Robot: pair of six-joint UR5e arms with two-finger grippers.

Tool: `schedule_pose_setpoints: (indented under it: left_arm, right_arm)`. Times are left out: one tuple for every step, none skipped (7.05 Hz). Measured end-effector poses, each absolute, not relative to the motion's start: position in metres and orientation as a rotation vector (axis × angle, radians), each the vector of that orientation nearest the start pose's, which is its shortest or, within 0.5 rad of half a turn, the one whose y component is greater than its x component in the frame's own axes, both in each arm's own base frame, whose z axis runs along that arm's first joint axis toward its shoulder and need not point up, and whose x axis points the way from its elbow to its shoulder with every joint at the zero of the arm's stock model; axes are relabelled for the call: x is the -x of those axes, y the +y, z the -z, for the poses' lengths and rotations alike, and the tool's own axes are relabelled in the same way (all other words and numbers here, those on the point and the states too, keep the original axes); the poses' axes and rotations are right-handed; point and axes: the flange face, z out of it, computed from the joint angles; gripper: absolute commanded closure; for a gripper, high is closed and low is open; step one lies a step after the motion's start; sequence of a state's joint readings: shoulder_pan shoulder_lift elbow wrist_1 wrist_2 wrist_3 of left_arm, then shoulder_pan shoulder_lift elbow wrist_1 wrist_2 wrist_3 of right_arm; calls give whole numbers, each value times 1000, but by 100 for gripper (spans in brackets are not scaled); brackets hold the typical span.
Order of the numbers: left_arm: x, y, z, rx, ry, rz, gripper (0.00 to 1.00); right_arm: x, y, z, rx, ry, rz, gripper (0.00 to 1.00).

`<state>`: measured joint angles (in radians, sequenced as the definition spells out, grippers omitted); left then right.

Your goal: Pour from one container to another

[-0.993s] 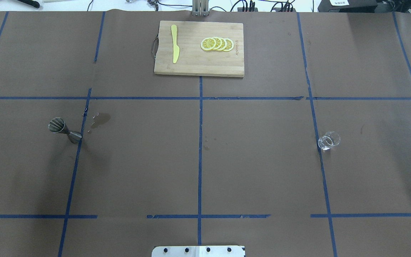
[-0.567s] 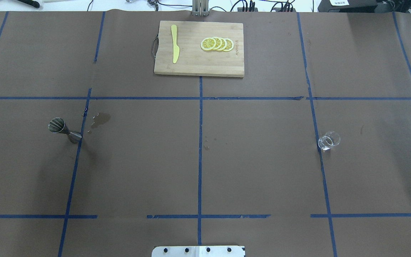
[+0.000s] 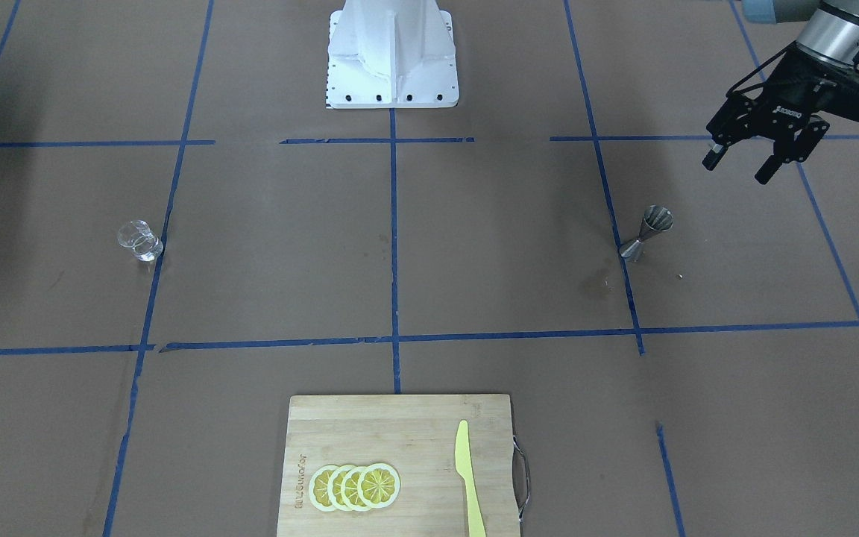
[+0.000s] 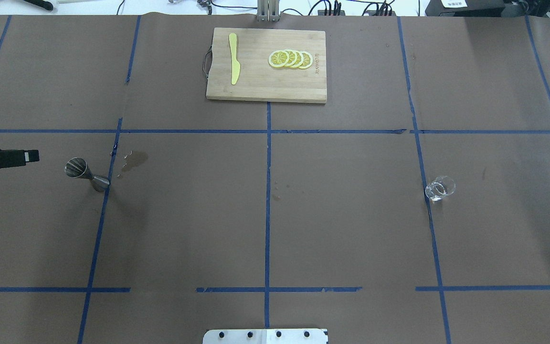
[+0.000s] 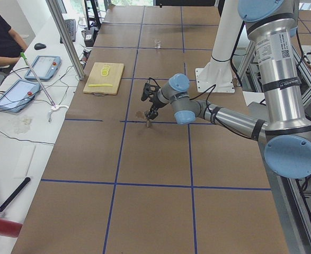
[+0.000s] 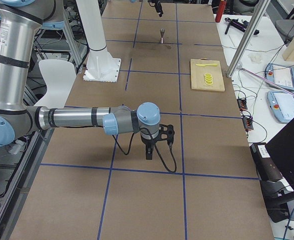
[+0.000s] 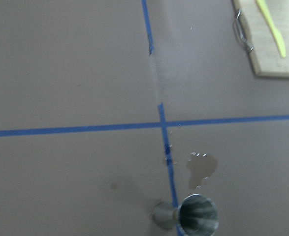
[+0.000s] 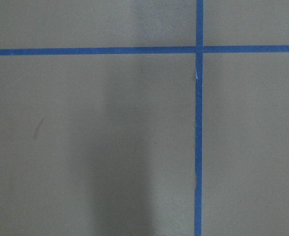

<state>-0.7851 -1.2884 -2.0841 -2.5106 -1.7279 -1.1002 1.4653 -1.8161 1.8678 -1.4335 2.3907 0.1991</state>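
The silver hourglass jigger (image 3: 646,233) stands upright on a blue tape line, also seen in the overhead view (image 4: 86,174) and at the bottom of the left wrist view (image 7: 191,216). My left gripper (image 3: 735,170) hovers open and empty beside and above it, just entering the overhead view's left edge (image 4: 26,156). The clear glass cup (image 3: 139,240) stands far off on the other side of the table (image 4: 439,188). My right gripper (image 6: 154,150) shows only in the exterior right view, low over bare table; it is open and empty.
A wooden cutting board (image 4: 260,86) at the far middle carries lemon slices (image 4: 290,59) and a yellow knife (image 4: 233,58). A wet stain (image 4: 134,160) lies just beyond the jigger. The robot base (image 3: 392,67) sits at the near edge.
My left gripper has come into the overhead view from the left edge, toward the jigger. Jigger and glass cup have not moved.
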Motion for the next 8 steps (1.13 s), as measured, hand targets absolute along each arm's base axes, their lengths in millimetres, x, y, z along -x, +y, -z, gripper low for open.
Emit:
schedule_pose_setpoints:
  left_arm:
    - [-214,-349,-429,-662,991,242,1]
    - [-230,-338,-431,-757,936,287,1]
    - [-245,-327,-430,-856,881,325,1]
    - [-259,-314,-428,-936,842,346,1]
    - [-273,-301,-428,-987,820,350,1]
    - [-285,-289,-432,-1013,807,346,1]
    - [-299,-279,-442,-1023,795,342,1]
    - [-310,-272,-455,-1033,781,351,1]
  right_arm:
    - [-17,-404,-600,-71,-839,-3,0]
    - [-17,-405,-599,-82,-841,1,0]
    - [-17,-405,-598,-87,-842,3,0]
    - [-17,-406,-597,-89,-843,4,0]
    - [-17,-406,-597,-90,-843,4,0]
    - [-17,-406,-597,-91,-842,4,0]
    - [-17,-406,-597,-92,-841,5,0]
    - [-17,-407,-597,-94,-841,7,0]
